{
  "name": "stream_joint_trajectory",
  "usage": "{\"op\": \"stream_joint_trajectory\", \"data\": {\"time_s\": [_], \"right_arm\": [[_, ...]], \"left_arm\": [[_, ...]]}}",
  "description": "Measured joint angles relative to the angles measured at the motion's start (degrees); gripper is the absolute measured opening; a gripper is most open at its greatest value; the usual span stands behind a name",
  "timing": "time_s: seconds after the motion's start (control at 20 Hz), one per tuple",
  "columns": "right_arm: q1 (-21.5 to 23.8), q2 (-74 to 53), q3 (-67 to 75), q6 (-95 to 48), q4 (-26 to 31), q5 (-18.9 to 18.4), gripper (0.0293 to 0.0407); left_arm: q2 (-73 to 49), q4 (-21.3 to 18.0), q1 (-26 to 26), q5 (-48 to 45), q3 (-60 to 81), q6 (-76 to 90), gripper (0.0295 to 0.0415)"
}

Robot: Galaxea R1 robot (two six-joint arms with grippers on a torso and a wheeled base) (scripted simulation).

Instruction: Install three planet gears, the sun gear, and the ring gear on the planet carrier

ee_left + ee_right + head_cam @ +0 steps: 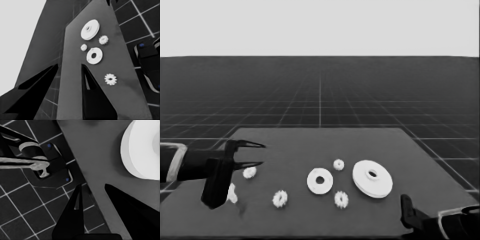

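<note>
The smaller round part [320, 181] lies flat at mid-table with nothing on it. To its right lies the larger round part [372, 178], also seen in the left wrist view [90, 29] and, large, in the right wrist view [142, 150]. Several small toothed gears lie loose: one behind the smaller part [338, 164], one in front of it [341, 199], one to the front left [280, 198], and one under the left fingers [249, 172], not held. My left gripper [250, 154] waits open over the table's left end. My right gripper [93, 185] is open at the table's near right corner.
A thin white piece [232, 194] lies at the left, partly hidden behind the left arm. The right arm [420, 220] shows only at the lower right corner. A dark part of my own body with small blue marks [50, 167] sits past the table's edge.
</note>
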Motion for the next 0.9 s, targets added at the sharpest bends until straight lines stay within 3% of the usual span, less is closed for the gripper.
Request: {"op": "stream_joint_trajectory", "data": {"time_s": [0.05, 0.1, 0.15, 0.2, 0.25, 0.3, 0.35, 0.4, 0.5, 0.7, 0.8, 0.9], "right_arm": [[-3.1, 0.8, 3.0, -0.2, 4.3, 1.3, 0.0293], [-1.9, 0.5, 1.7, -0.1, 2.6, 0.8, 0.0308], [-1.3, 0.3, 0.9, -0.1, 1.5, 0.4, 0.0337], [-0.9, 0.1, 0.4, 0.0, 0.9, 0.3, 0.0368], [-0.6, 0.1, 0.2, 0.0, 0.5, 0.1, 0.0380], [-0.5, 0.1, 0.0, 0.0, 0.3, 0.1, 0.0383], [-0.4, 0.0, 0.0, 0.0, 0.2, 0.0, 0.0384], [-0.4, 0.0, -0.1, 0.0, 0.1, 0.0, 0.0384], [-0.3, 0.0, -0.1, 0.0, 0.1, 0.0, 0.0385], [-0.3, 0.0, -0.2, 0.0, 0.0, 0.0, 0.0385], [-0.3, 0.0, -0.2, 0.0, 0.0, 0.0, 0.0385], [-0.3, 0.0, -0.2, 0.0, 0.0, 0.0, 0.0385]], "left_arm": [[-0.2, -4.2, 4.0, 2.8, 4.1, -0.1, 0.0295], [-0.1, -2.5, 2.6, 1.7, 2.5, -0.1, 0.0297], [-0.1, -1.5, 1.6, 1.0, 1.4, -0.1, 0.0314], [-0.1, -0.9, 1.1, 0.6, 0.9, 0.0, 0.0347], [-0.5, 15.9, 13.9, 17.3, -9.4, -27.7, 0.0391], [7.8, 11.3, 16.9, 31.5, -23.7, -47.4, 0.0404], [15.5, 2.4, 17.5, 37.2, -37.5, -54.7, 0.0397], [20.5, -3.8, 17.9, 39.6, -48.3, -56.9, 0.0391], [26.3, -9.6, 18.5, 42.0, -61.5, -57.2, 0.0386], [29.8, -12.4, 18.8, 43.4, -69.8, -56.1, 0.0385], [32.5, -8.6, 25.9, 37.5, -75.1, -54.5, 0.0385], [34.1, -7.8, 28.4, 35.4, -78.1, -53.5, 0.0385]]}}
